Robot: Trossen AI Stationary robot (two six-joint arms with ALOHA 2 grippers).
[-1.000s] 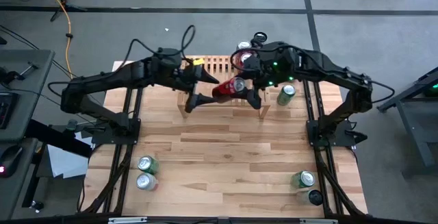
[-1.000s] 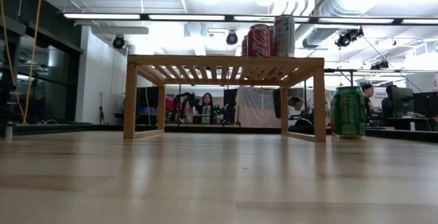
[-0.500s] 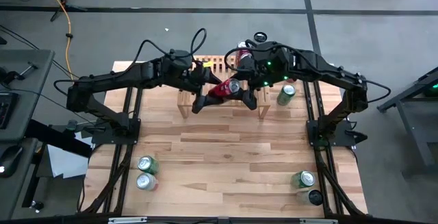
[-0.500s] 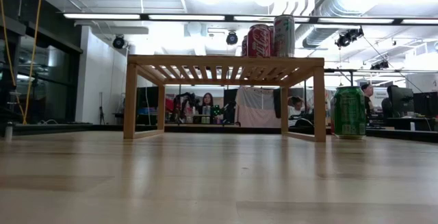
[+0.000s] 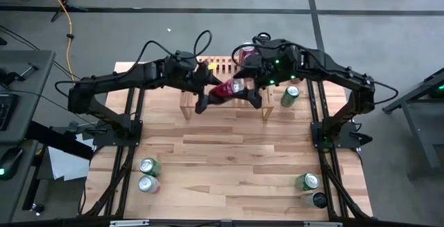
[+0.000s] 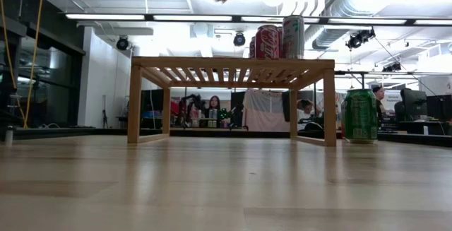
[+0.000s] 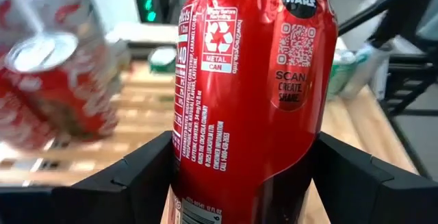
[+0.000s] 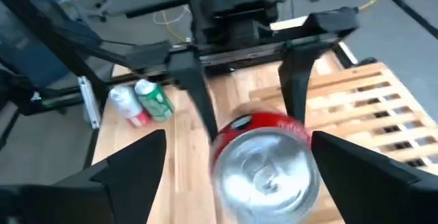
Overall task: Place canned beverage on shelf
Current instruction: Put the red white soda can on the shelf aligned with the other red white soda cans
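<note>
Wooden desk (image 5: 236, 157), shelf (image 5: 222, 66) at back. Red can (image 5: 223, 89) now passed over: left gripper (image 7: 239, 176) clamped on it above shelf; right gripper (image 8: 236, 162) spread, released. Placing remains.

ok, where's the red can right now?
High view: the red can lies tilted in the air over the shelf, at the table's far middle, in the left claw, with the right claw at its top end.
</note>
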